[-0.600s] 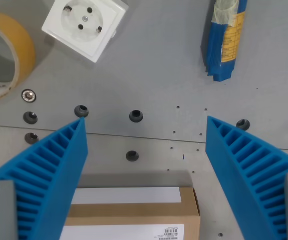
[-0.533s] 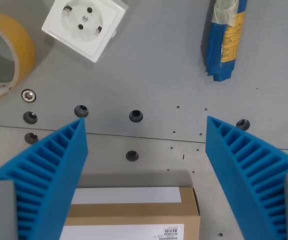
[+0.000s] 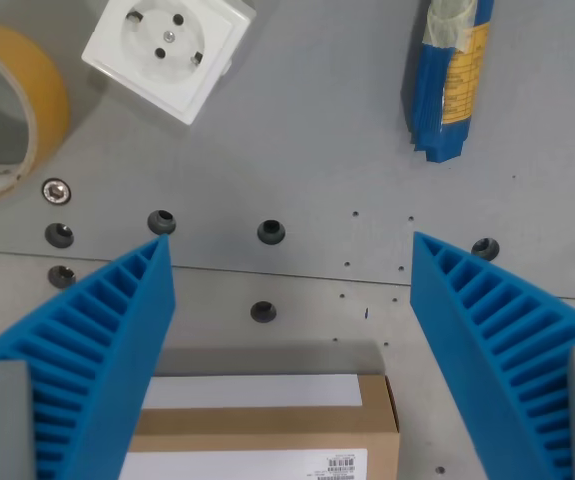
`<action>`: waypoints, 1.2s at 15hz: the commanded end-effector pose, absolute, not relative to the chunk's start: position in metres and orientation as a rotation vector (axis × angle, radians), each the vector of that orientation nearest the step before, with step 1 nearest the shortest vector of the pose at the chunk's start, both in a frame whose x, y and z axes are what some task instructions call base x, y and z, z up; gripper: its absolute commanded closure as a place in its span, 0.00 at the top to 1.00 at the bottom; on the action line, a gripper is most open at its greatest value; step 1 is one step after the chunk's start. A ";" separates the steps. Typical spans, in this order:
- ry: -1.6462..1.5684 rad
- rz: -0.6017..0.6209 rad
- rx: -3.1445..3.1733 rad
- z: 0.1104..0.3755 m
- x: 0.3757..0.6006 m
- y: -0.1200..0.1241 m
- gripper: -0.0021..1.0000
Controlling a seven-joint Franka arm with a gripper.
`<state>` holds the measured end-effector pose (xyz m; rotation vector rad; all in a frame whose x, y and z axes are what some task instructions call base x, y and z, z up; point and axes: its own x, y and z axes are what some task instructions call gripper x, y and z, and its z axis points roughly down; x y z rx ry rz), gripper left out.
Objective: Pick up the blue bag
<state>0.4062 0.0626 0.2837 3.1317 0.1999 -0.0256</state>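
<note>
The blue bag (image 3: 447, 80) lies on the grey table at the top of the wrist view's right. It is a folded blue packet with a yellow label, and its top is cut off by the frame edge. My gripper (image 3: 287, 250) is open and empty. Its two blue ribbed fingers (image 3: 97, 350) stand wide apart at the lower left and lower right. The bag is well above the right finger and apart from it.
A white wall socket (image 3: 167, 50) lies at the top left. A roll of tan tape (image 3: 12, 110) sits at the left edge. A cardboard box (image 3: 267, 430) with a white label is at the bottom between the fingers. Bolt holes (image 3: 271, 232) dot the table.
</note>
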 end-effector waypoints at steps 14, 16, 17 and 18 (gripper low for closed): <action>0.145 0.061 3.132 0.214 0.451 0.014 1.00; 0.140 0.060 3.131 0.204 0.458 0.007 1.00; 0.141 0.056 3.133 0.199 0.461 0.003 1.00; 0.136 0.052 3.135 0.194 0.465 0.000 1.00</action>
